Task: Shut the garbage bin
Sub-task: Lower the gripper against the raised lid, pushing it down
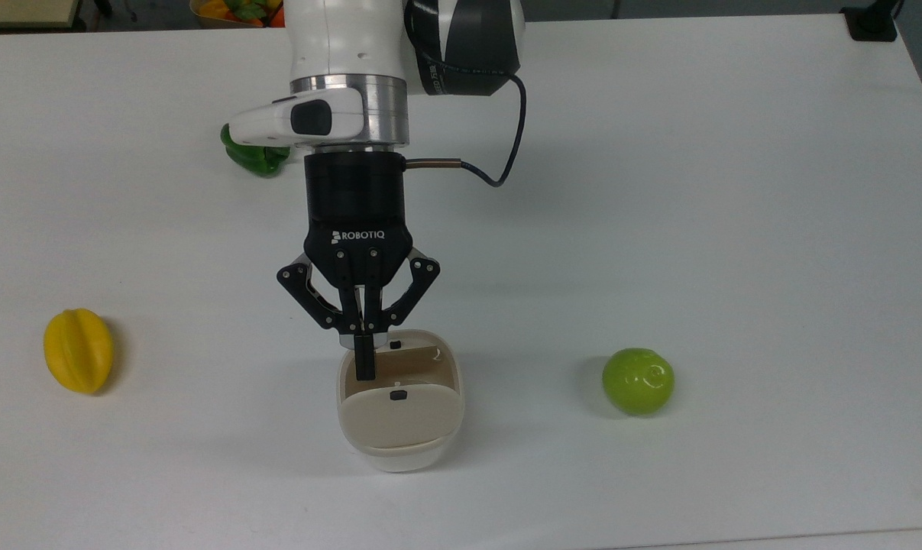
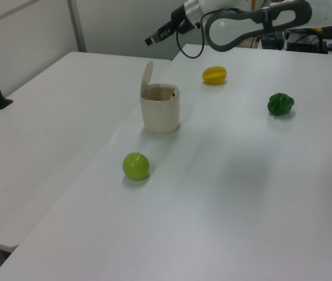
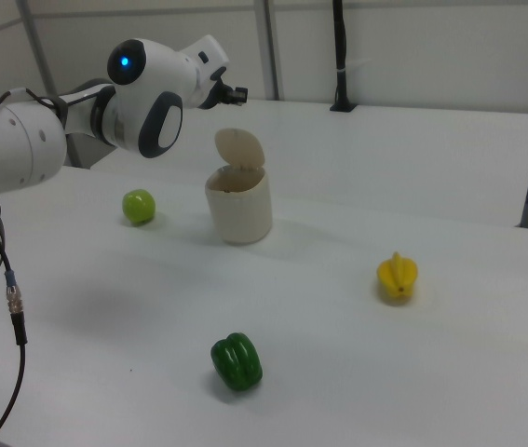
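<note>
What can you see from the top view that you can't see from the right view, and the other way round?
From above, the gripper shows with its fingers shut, its tip over the bin's opening, and the "ROBOTIQ" lettering can be read. The right view alone shows a lit blue dot on the arm, a black post on the far table, and the lid standing upright. Both show the open bin, yellow fruit, green ball-shaped fruit and green pepper.
</note>
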`<state>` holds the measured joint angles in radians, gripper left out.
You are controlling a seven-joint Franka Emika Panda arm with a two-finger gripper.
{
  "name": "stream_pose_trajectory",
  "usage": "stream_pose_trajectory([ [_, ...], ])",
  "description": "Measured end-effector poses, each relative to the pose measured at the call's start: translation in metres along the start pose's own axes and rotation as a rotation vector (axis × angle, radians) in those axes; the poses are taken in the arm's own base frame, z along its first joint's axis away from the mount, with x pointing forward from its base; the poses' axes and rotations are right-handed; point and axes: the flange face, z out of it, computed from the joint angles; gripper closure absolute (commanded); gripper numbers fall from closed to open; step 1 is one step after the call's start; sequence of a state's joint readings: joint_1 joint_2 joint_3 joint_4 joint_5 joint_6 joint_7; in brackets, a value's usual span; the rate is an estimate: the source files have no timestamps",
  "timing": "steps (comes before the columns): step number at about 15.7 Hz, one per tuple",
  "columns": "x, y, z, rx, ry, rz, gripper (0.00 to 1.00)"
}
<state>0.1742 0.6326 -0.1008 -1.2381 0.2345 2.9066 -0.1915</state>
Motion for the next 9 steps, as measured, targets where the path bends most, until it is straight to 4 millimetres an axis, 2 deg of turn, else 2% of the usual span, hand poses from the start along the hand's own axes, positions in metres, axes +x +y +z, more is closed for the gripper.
stream_pose_trajectory([
  [4, -0.001, -0.004, 0.009, 0.003, 0.006, -0.005, 1.0],
  [9, -0.015, -0.008, 0.028, 0.006, -0.011, -0.011, 1.0],
])
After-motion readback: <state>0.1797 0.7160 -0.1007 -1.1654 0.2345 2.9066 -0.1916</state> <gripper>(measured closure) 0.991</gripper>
